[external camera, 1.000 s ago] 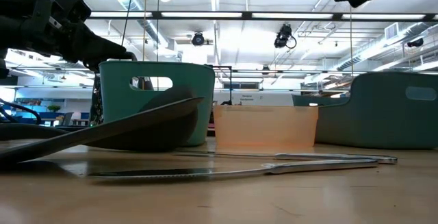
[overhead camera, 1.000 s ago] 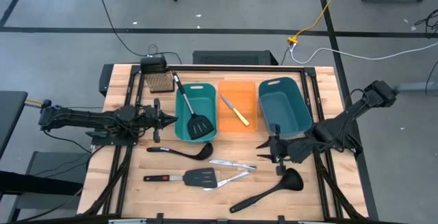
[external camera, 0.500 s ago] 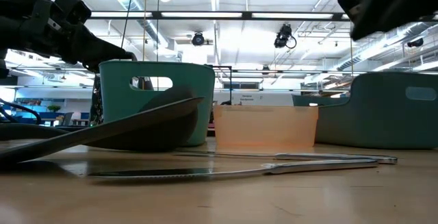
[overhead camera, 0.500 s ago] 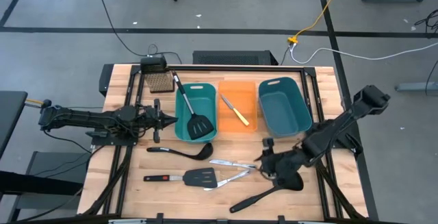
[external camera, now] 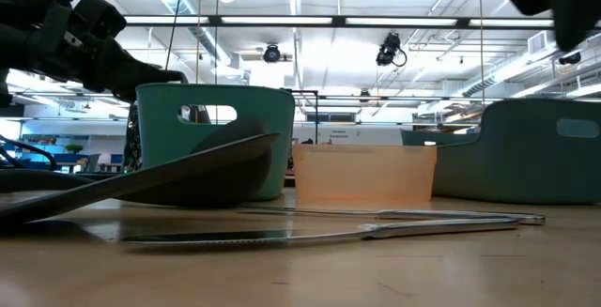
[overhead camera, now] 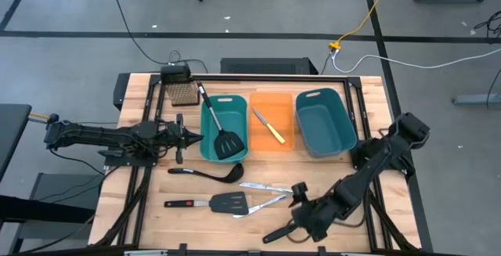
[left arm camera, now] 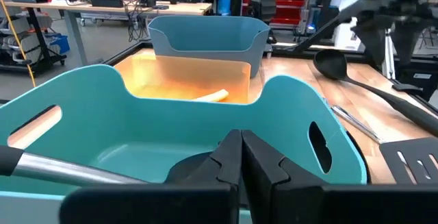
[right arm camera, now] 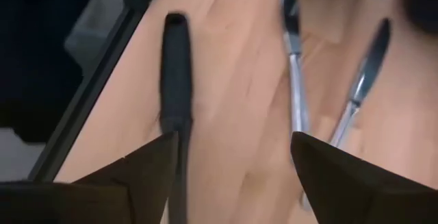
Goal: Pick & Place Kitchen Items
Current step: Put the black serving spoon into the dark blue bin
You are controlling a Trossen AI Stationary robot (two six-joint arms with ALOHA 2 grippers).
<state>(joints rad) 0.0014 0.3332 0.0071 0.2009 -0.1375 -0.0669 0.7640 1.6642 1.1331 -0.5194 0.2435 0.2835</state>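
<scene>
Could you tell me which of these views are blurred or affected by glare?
Right wrist view: soft throughout, the black ladle handle and slim silver table knives smeared. Low view: bright ceiling strip lights glare behind the translucent orange plastic bin; the near wooden table is defocused. High view: even and sharp.

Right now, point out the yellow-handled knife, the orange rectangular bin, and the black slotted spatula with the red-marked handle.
yellow-handled knife (overhead camera: 275, 133): high view, on its yellow handle.
orange rectangular bin (overhead camera: 288, 122): high view, on its bare floor beside the knife.
black slotted spatula with the red-marked handle (overhead camera: 230, 203): high view, on its slotted blade.
</scene>
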